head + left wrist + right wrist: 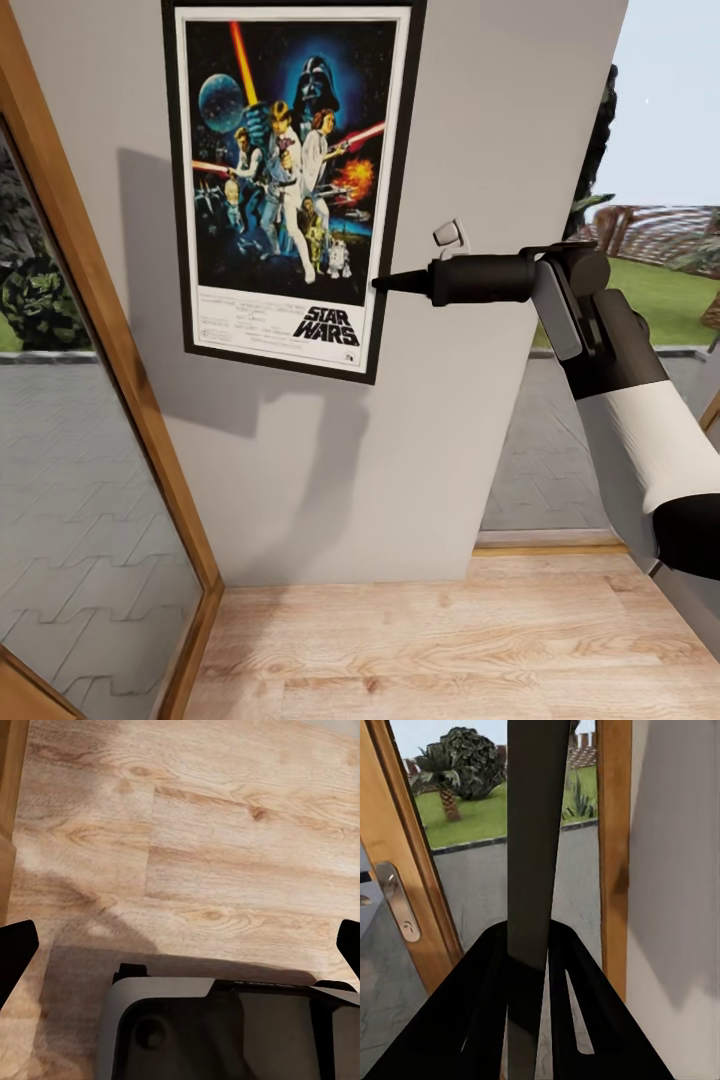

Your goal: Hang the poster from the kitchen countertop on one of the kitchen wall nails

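Poster [290, 185] against grey wall [480, 420], slightly tilted, right gripper [385, 284] pinching frame's right edge. Right wrist view: fingers [484, 1005] clamped on thin dark edge. Nail not visible. Judgement: confirm frame hangs before letting go. Left gripper [180, 949] spread wide over wooden floor [225, 832].

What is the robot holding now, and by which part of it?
The right gripper holds the poster by its right edge, low down, against the wall. The left gripper holds nothing.

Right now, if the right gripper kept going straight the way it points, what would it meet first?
The black-framed Star Wars poster: the right gripper points sideways at the poster's right edge, and the right wrist view shows the jaws closed on that dark frame. Beyond it looks like the glass door.
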Controlling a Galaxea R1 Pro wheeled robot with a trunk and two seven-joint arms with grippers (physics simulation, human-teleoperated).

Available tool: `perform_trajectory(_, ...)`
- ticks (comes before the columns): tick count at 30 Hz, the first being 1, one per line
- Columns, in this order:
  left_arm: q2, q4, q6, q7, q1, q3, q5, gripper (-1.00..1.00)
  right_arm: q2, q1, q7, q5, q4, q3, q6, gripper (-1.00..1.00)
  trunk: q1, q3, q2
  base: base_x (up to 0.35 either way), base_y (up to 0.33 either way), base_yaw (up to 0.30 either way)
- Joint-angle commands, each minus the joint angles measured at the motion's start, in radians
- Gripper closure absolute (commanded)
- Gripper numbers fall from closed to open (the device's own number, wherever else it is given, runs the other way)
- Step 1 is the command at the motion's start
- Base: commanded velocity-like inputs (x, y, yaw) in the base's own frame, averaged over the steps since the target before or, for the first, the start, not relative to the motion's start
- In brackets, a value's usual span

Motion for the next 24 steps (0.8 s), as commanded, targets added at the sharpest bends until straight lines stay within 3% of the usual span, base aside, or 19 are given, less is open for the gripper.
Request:
perform_trajectory(1, 0.0, -0.001, 0.001, -0.005, 0.0, 0.002, 0.005, -1.0, -0.001, -0.001, 0.001, -0.005, 0.0, 0.002, 0.007, 1.0, 0.001, -0.002, -0.002, 0.0, 0.0, 0.0)
perform_trajectory(24, 0.0, -0.001, 0.001, -0.005, 0.0, 0.002, 0.005, -1.0, -0.001, 0.005, 0.002, -0.004, -0.002, 0.005, -0.017, 1.0, 0.001, -0.002, -0.002, 0.0, 0.0, 0.0)
